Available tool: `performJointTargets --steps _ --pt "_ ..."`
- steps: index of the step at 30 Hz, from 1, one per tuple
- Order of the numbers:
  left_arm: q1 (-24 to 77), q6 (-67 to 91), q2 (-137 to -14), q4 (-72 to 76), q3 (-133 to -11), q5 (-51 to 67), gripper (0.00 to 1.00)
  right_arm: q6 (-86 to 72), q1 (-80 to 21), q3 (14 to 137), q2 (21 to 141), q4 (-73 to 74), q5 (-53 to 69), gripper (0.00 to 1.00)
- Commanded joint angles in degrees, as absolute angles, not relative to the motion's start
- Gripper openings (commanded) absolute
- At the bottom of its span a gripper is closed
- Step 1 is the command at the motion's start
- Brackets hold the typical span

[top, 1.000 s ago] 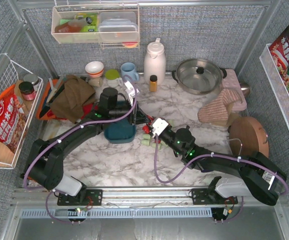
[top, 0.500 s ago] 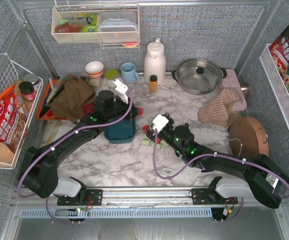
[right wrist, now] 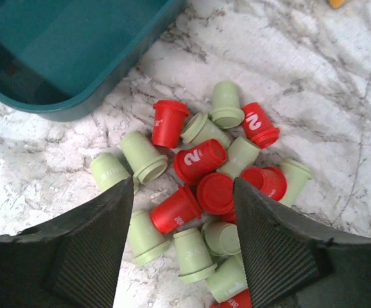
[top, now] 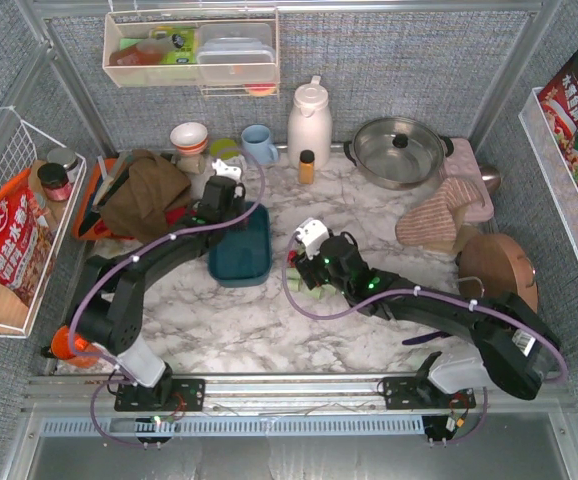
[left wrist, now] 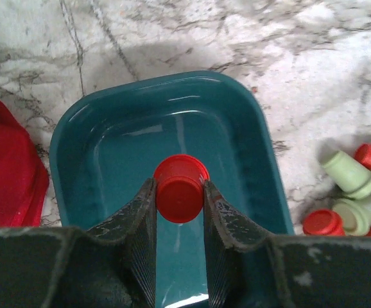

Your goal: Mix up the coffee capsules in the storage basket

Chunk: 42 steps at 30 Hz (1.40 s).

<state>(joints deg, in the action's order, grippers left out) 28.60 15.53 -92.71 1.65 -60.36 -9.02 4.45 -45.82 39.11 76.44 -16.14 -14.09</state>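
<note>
- Left tool [left wrist: 179, 187] pinches a red capsule [left wrist: 181, 200] over the storage basket [left wrist: 76, 160]. The smooth, tapered pod may slip from the ribbed pads [left wrist: 137, 224] and bounce off the glossy teal floor.
- Right of the basket, right tool [right wrist: 180, 192] gapes wide over the loose red and mint coffee capsules [right wrist: 201, 160] on the marble counter [right wrist: 314, 96]. A nudge could send the round pods rolling.

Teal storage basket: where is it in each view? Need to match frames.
Top external: storage basket sits left of centre on the marble.
Left wrist: it fills the centre, with a red capsule between the jaws above it.
Right wrist: top-left corner, cropped.
Shared landmark: the capsule pile beside the basket, at the right edge in left wrist.
</note>
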Motion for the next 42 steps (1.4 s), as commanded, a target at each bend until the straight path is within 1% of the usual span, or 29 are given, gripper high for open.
performJointTargets --steps 1,3,6,8,13,17,23,27,32,41,42 --pt "26.3 18.9 -96.8 -2.8 -63.6 -7.1 0.21 3.4 -45.9 42.1 78.1 -6.5 -9.8 0.65" --pt "25.1 19.6 -98.4 -4.4 -65.1 -5.9 0.31 2.9 -45.8 42.7 78.7 -3.6 -9.4 0.63" --pt "24.0 20.2 -99.5 -5.5 -66.6 -3.6 0.5 2.0 -45.8 43.6 79.3 0.1 -8.5 0.61" --pt "23.9 20.2 -99.3 -5.6 -66.8 -2.3 0.6 1.4 -45.8 44.1 80.0 2.3 -8.3 0.6" --pt "23.9 20.1 -97.5 -4.9 -66.3 -1.9 0.76 0.3 -45.6 44.6 82.4 5.6 -7.6 0.58" --pt "23.9 18.7 -94.9 -4.0 -65.5 -2.7 0.78 0.7 -45.4 45.4 84.8 6.2 -6.3 0.55" --pt "24.1 17.2 -88.9 1.2 -62.0 0.7 0.81 2.5 -45.3 47.7 88.6 6.7 -7.0 0.52" --pt "24.3 15.9 -86.4 4.8 -59.5 3.5 0.91 3.0 -45.1 48.4 90.6 7.0 -6.5 0.5" --pt "24.5 16.0 -85.7 5.5 -59.1 5.1 0.99 3.5 -45.1 49.5 92.8 8.6 -4.7 0.47" --pt "25.0 16.2 -85.5 5.4 -59.2 5.9 0.99 4.5 -45.1 49.0 92.9 9.1 -1.7 0.43" --pt "25.0 16.2 -85.4 5.4 -59.2 5.8 0.99 4.7 -45.2 48.6 92.6 8.9 -1.3 0.4"
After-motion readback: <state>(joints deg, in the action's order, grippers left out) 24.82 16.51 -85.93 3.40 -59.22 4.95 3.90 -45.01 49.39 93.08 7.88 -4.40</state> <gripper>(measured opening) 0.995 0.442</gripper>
